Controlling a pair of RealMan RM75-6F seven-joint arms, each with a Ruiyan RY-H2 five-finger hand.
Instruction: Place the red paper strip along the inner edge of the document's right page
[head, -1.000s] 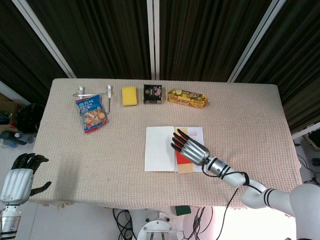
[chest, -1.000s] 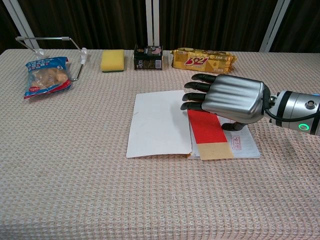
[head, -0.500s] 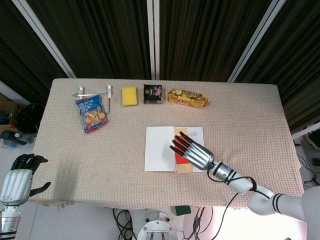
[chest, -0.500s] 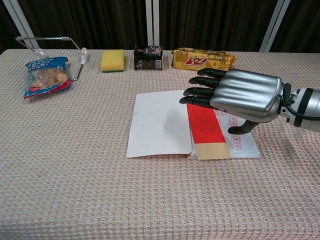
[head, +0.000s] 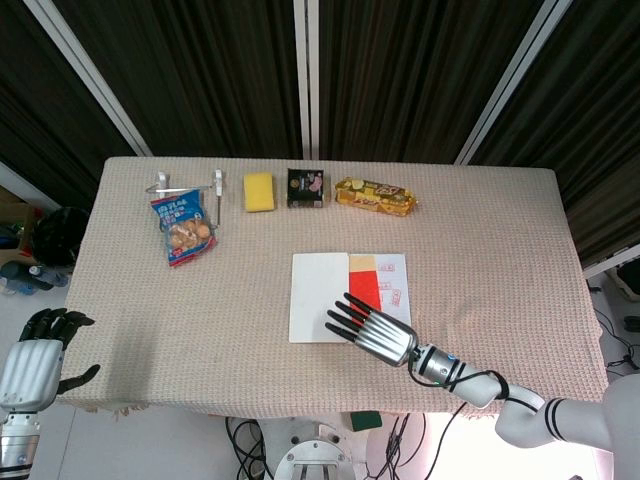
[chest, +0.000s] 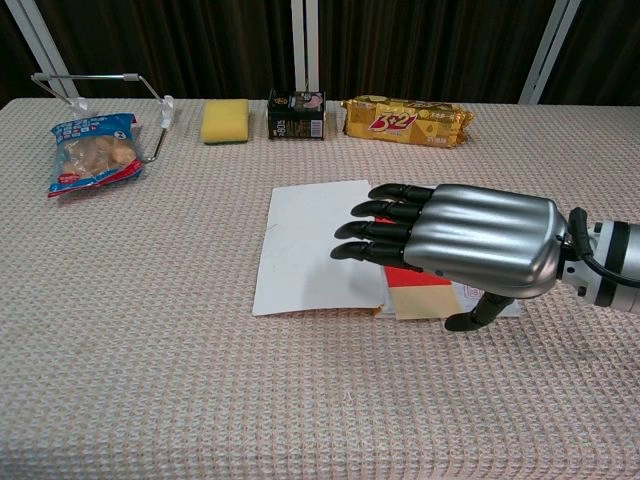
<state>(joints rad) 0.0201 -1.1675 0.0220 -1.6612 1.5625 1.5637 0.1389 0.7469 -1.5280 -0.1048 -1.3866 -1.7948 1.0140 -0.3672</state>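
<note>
Head view shows my right hand (head: 372, 331) flat, fingers (head: 345, 318) spread, holding nothing, at six o'clock of the document (head: 349, 283). Red paper strip (head: 364, 284) lies along the right page's inner edge; I'd judge only withdrawal remains.

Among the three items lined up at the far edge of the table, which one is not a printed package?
The plain yellow sponge, leftmost of the three. The small dark box and the long yellow biscuit packet both carry printing; the sponge has none.
</note>
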